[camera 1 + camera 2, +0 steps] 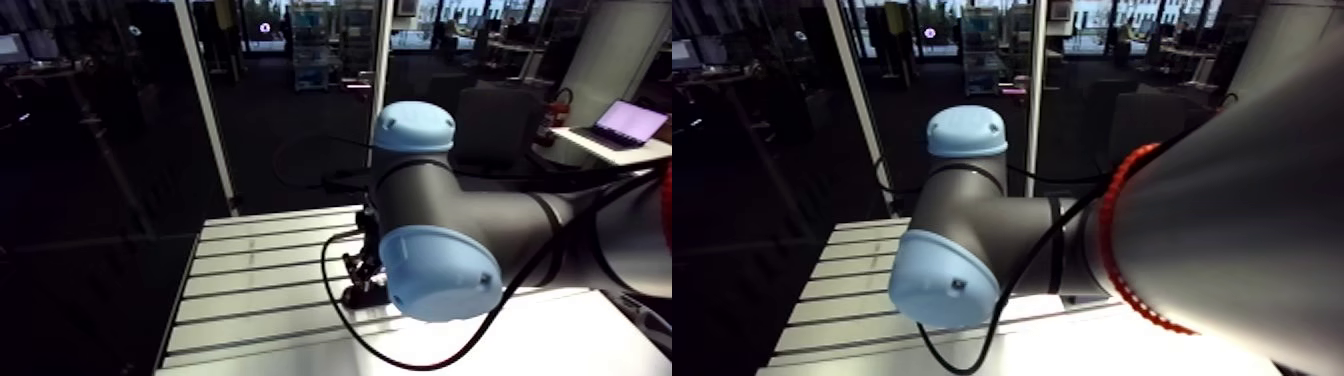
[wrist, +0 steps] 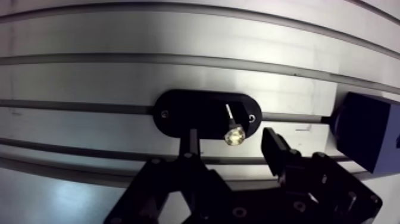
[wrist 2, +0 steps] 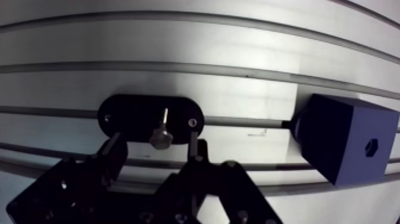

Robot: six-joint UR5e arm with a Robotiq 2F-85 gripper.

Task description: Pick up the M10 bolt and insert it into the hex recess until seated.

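**M10 bolt (image 2: 236,136) between spread fingers, not gripped**

Wrist view: gripper (image 2: 232,143) is wide open. One finger (image 2: 193,142) stands on one side of the bolt and the other finger (image 2: 272,143) on the other side. There is a clear gap to the bolt head on each side, so nothing is clamped.

The bolt rests on a black oval holder (image 2: 190,110). Its hex head is at the holder's edge nearest the gripper, and its shank points away across the holder. Cannot tell if it lies flat or tilts. The holder sits on the slotted table (image 2: 178,36), across one of the slots, with a small screw at each end.

A dark blue block (image 3: 339,137) stands on the table beside the gripper, apart from the holder. The hex recess (image 3: 371,147) in its side face shows whole only in the right eye of the wrist view. In the left eye the block is cut by the frame edge and only part of that face is in sight.

Arm view, left eye: the gripper shows small and dark, pointing down, low over the table near its middle slots. Fingers are unreadable there, and bolt, holder and block are not made out. The wrist joint (image 1: 440,275) with its light-blue cap hangs just beside the gripper, and the forearm comes in from the side.

Arm view, right eye: the arm's own links fill most of the frame and hide the gripper. Only a strip of table shows.
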